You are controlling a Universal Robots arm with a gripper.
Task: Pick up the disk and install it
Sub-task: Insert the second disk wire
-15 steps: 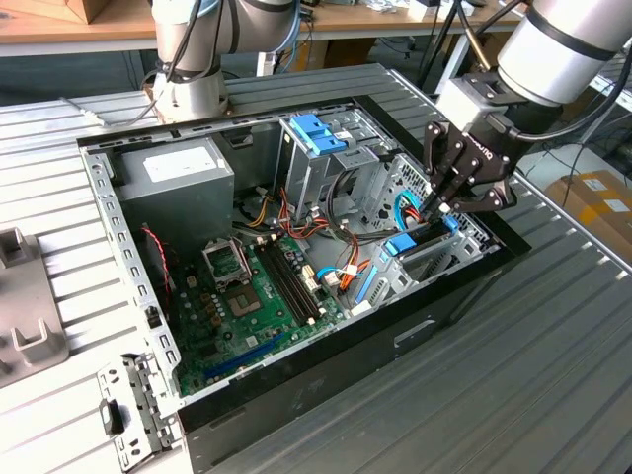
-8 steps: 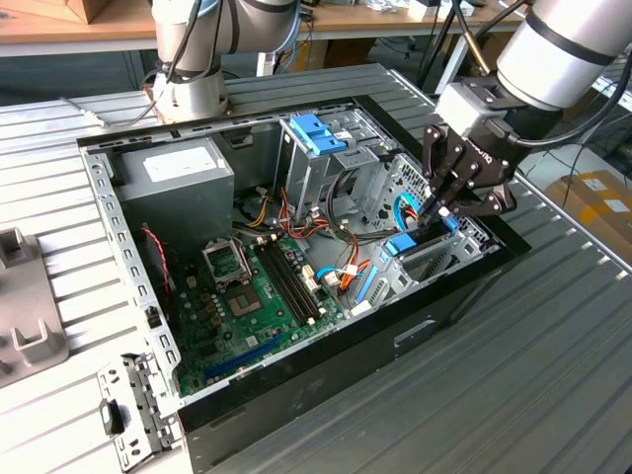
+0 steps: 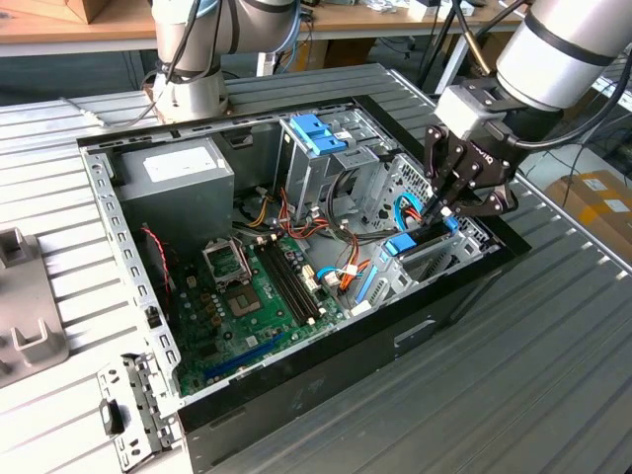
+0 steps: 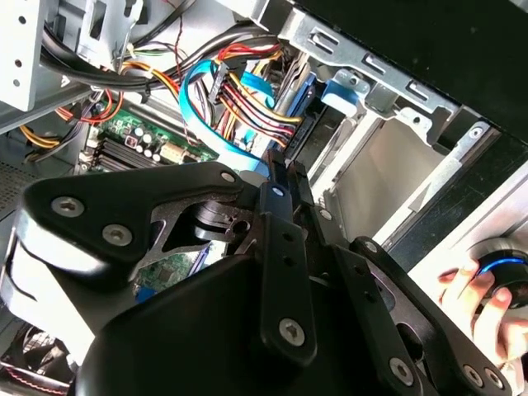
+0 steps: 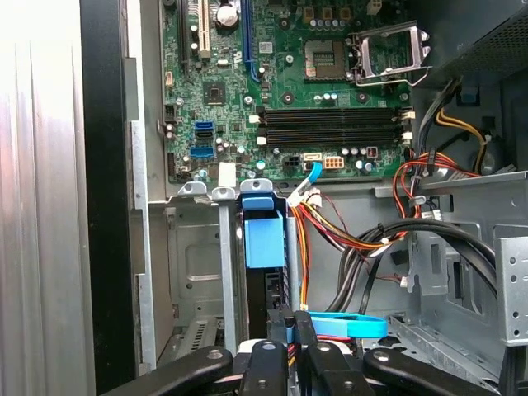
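an open computer case (image 3: 296, 395) lies on its side on a slatted metal table (image 3: 553, 375). the robot's claw (image 3: 441, 209) reaches down into the case's drive bay, at the exterior view's right. the disk (image 5: 264, 239), in its light-blue carrier, stands on edge between the bay's metal rails, seemingly slotted part way in. the claw's fingers (image 5: 285, 326) sit narrowed at the disk's near edge, apparently pinching it to guide it along the rails.

Exterior view: high, oblique, over the whole open computer case (image 3: 296, 395); both wrist views: close inside it, sharing the drive bay (image 5: 235, 272) and cables (image 4: 239, 91)
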